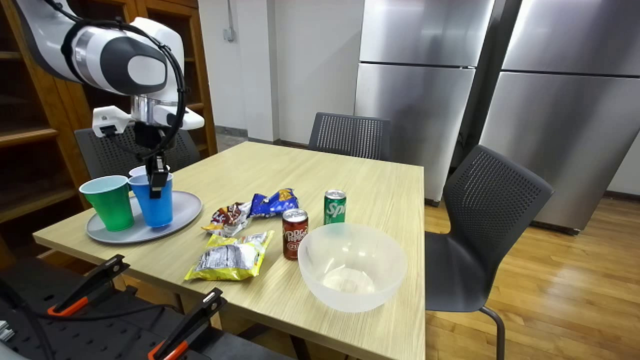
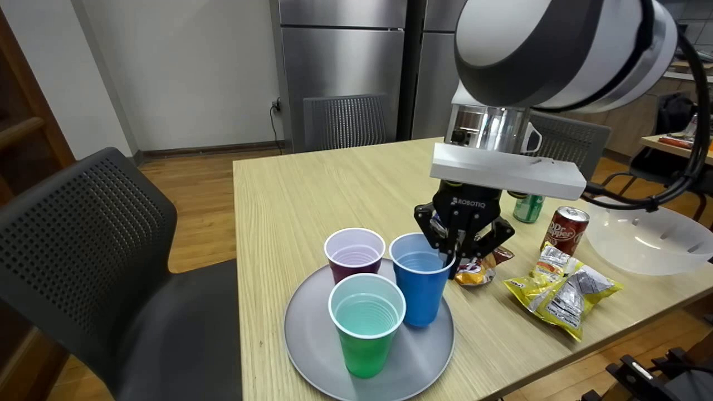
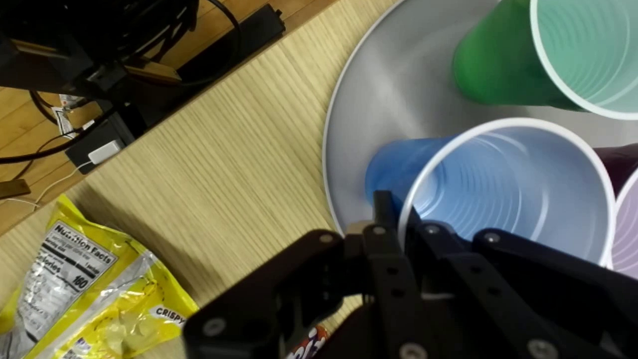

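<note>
Can see purple cup only partly in wrist view: overlapped by blue cup, cut off at right edge.

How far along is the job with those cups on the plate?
Done, by the look of it: the green cup and purple cup stand on the gray plate. In hand: the blue cup, its rim pinched by the pincer, its base apparently on the plate. Left, probably: releasing that cup, since the pincer grips it.

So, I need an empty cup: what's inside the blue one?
Inside the blue cup is one finger of the gripper, clamping the rim; otherwise bare wall and part of the bottom show. What that finger covers is hidden.
</note>
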Robot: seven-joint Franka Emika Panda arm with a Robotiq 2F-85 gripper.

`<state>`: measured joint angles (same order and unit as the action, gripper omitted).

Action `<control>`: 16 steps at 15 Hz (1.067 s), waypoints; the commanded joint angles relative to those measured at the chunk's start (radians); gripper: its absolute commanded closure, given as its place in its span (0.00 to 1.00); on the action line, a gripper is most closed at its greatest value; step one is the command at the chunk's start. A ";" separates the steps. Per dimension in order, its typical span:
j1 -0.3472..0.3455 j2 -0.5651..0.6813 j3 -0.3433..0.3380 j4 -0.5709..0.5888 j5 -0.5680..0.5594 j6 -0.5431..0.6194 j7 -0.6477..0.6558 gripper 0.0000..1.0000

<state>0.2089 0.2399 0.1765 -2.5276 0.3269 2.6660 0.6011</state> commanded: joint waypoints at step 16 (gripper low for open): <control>0.000 0.013 0.007 0.024 0.026 -0.005 -0.062 0.12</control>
<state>0.2110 0.3001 0.1765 -2.4806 0.3269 2.6670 0.5755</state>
